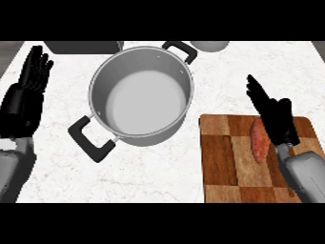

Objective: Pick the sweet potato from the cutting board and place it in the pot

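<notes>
Left hand point(33, 81) rests open at the left edge, fingers straight up, holding nothing; steel pot point(141, 95) w/ black handles sits mid-table, and two far items are cut off by the top edge. Right hand point(272, 112) hovers open, fingers straight, over the wooden cutting board point(225, 162) at near right, partly hiding the reddish-orange sweet potato point(260, 143) lying on it. White marbled table point(151, 171).

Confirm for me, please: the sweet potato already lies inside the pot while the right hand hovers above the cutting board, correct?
Not quite: the head view shows the sweet potato on the cutting board, beneath the right hand; the pot holds nothing.
</notes>
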Robot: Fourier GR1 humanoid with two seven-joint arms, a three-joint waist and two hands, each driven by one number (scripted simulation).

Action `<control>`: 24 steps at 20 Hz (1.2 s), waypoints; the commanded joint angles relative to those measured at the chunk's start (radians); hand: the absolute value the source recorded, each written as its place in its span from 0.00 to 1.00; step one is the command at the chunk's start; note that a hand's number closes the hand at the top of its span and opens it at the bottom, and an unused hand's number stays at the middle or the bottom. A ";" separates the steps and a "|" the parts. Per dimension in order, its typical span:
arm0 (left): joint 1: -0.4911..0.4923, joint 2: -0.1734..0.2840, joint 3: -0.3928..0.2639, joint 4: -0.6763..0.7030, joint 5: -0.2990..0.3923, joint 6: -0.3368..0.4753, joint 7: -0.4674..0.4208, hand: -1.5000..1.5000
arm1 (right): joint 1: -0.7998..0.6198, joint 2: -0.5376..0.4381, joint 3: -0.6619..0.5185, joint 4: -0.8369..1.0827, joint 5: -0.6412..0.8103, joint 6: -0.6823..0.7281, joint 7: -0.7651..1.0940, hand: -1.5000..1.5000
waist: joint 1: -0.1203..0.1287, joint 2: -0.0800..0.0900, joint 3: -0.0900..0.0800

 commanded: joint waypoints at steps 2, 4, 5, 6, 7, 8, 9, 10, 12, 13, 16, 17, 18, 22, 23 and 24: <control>0.098 0.037 0.008 0.040 -0.050 0.013 0.046 0.50 | -0.034 0.000 -0.054 -0.038 0.046 -0.107 0.069 1.00 | 0.003 0.018 0.001; 0.155 0.086 -0.005 0.084 -0.103 0.039 0.132 0.50 | -0.039 0.027 -0.101 0.011 0.058 -0.197 0.045 1.00 | 0.015 0.020 0.003; 0.184 0.120 0.024 0.150 -0.115 0.037 0.119 0.50 | -0.027 0.000 -0.131 -0.016 0.054 -0.222 0.068 1.00 | -0.002 0.021 0.001; 0.193 0.131 0.004 0.177 -0.155 0.066 0.180 0.50 | -0.051 0.002 -0.142 -0.002 0.080 -0.271 0.079 1.00 | 0.000 0.023 0.002; 0.189 0.095 0.006 0.163 -0.094 0.035 0.180 0.50 | 0.012 -0.258 -0.016 0.112 0.347 -0.228 0.078 1.00 | -0.005 0.049 -0.031; 0.228 0.088 0.009 0.186 -0.089 0.049 0.227 0.50 | 0.013 -0.178 -0.164 0.092 0.311 -0.448 0.070 1.00 | -0.050 0.019 -0.009; 0.236 0.099 0.021 0.200 -0.089 0.055 0.241 0.50 | 0.011 -0.156 -0.198 0.076 0.334 -0.545 0.040 0.00 | -0.055 0.013 -0.004; 0.237 0.093 0.001 0.199 -0.094 0.049 0.269 0.50 | 0.019 -0.109 -0.167 0.081 0.386 -0.625 0.053 0.00 | -0.036 0.017 -0.002; 0.233 0.118 0.005 0.187 -0.094 0.036 0.313 0.50 | 0.072 -0.028 -0.092 0.044 0.487 -0.754 0.056 0.00 | -0.020 0.012 -0.001; 0.248 0.093 -0.027 0.172 -0.117 0.057 0.329 0.50 | 0.057 -0.022 -0.056 0.031 0.549 -0.789 0.116 0.00 | -0.011 0.011 -0.002; 0.227 0.116 -0.009 0.143 -0.107 0.048 0.392 0.50 | 0.108 -0.023 0.034 -0.057 0.727 -0.834 0.309 0.00 | -0.023 0.008 -0.004; 0.224 0.083 -0.035 0.121 -0.127 0.074 0.397 0.50 | 0.075 -0.010 0.057 -0.045 0.807 -0.828 0.383 0.00 | -0.015 0.010 -0.004; 0.230 0.129 -0.009 0.110 -0.104 0.033 0.409 0.50 | 0.073 -0.007 0.068 -0.054 0.865 -0.790 0.461 0.00 | -0.012 0.009 -0.004; 0.214 0.115 -0.014 0.095 -0.119 0.069 0.454 0.50 | 0.084 -0.117 0.059 -0.112 0.890 -0.486 0.690 0.00 | -0.035 0.001 -0.008; 0.254 0.141 0.002 0.086 -0.100 0.040 0.440 0.50 | 0.101 -0.129 0.066 -0.136 0.915 -0.451 0.745 0.00 | -0.028 -0.003 -0.009; 0.217 0.119 -0.015 0.113 -0.127 0.064 0.438 0.50 | 0.049 -0.145 0.069 -0.151 0.916 -0.364 0.807 0.00 | -0.034 0.004 -0.009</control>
